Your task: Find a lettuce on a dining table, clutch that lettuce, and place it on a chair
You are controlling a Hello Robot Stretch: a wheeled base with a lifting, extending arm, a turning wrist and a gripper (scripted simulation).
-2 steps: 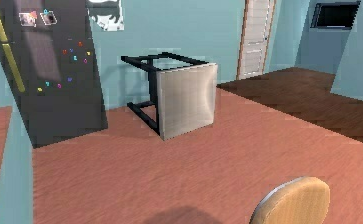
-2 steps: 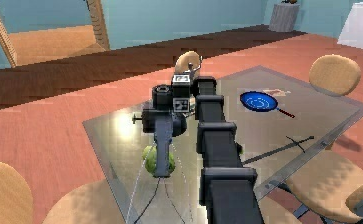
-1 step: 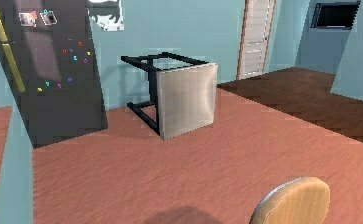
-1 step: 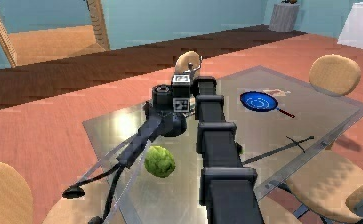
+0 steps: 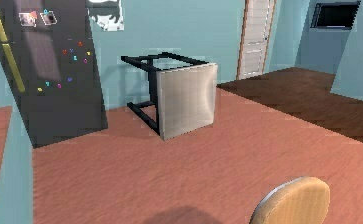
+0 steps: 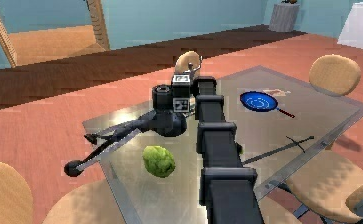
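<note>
The lettuce (image 6: 159, 161) is lying on the glass dining table (image 6: 179, 196), just beside the gripper (image 6: 86, 152); the fingers are open and are not holding anything. Being light, leafy and soft, the lettuce is probably calling for a gentle grip around its middle.

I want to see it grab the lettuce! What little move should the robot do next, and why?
Probably draw the arm in a little. The lettuce lies on the glass table, nearer the robot than the hand, just below it in the arm side view. Pulling back should line the hand up with it; how high the hand hangs cannot be told.
</note>
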